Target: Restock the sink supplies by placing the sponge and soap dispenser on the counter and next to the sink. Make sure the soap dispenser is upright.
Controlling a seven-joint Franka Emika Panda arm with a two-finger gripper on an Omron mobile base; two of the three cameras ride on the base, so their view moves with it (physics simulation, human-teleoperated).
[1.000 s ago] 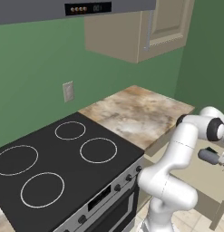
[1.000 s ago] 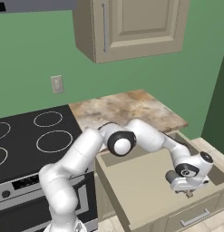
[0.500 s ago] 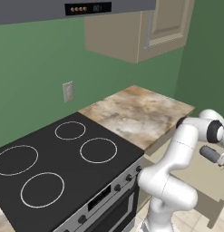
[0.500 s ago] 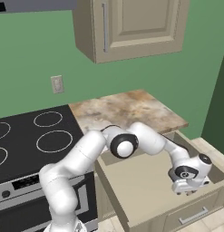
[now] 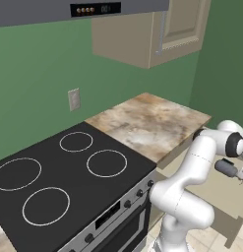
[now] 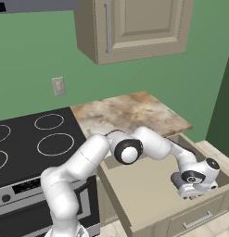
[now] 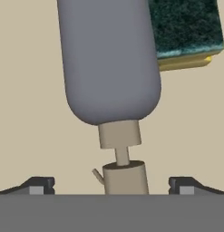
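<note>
The soap dispenser (image 7: 109,63) lies in the open drawer (image 6: 148,190), pump toward the gripper (image 7: 111,183), the sponge (image 7: 186,31) at its two o'clock; jaws wide and empty, the pickup is just starting and next calls for closing around the bottle.

green-walled kitchen corner with a stove and tan cabinets

a flat green wall (image 5: 39,64) runs behind a black glass stovetop (image 5: 59,182) with four white burner rings, and a pale outlet plate (image 5: 74,99) sits on the wall just above it. a grey range hood (image 5: 78,10) hangs over the stove, beside a tan wall cabinet (image 6: 134,28) with a slim vertical handle. right of the stove lies a marbled beige-brown tabletop (image 6: 127,113), and below its front edge a tan drawer (image 6: 148,190) stands pulled open. pale floor tiles (image 6: 211,150) show at the far right. the light is even and soft.
</note>
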